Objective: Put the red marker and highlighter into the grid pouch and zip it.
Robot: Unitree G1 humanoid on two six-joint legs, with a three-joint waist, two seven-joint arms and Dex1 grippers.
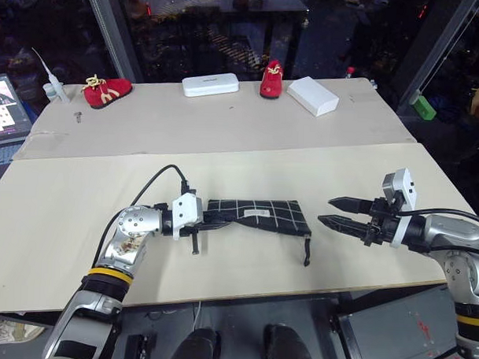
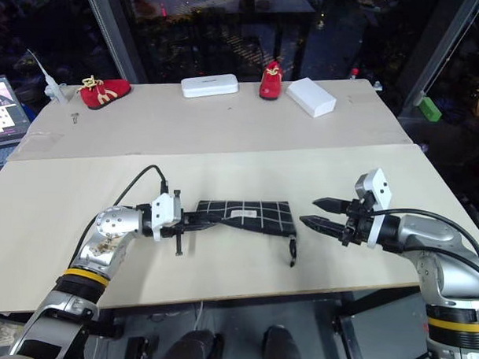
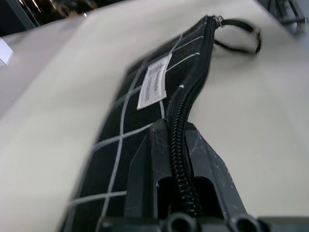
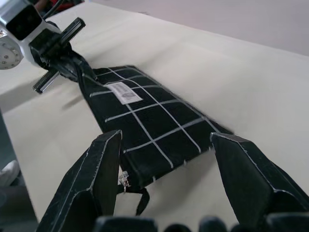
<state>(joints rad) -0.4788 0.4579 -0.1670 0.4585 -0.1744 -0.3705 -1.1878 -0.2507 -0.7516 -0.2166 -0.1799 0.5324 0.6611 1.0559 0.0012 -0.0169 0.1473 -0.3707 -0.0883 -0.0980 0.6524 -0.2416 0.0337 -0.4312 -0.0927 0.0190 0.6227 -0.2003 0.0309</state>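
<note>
Left eye view: grid pouch (image 1: 258,215) is held up at a tilt mid-counter (image 1: 81,198), zipper run to its far end, loop pull (image 1: 307,251) trailing. Left tool (image 1: 214,217) is pinched on the pouch's near end, likely to anchor it. Right tool (image 1: 338,214), fingers spread, hovers just beside the pull end, empty.

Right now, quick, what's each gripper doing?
Left gripper: shut on the grid pouch, at its zipper edge.
Right gripper: open, holding nothing, apart from the pouch.
</note>
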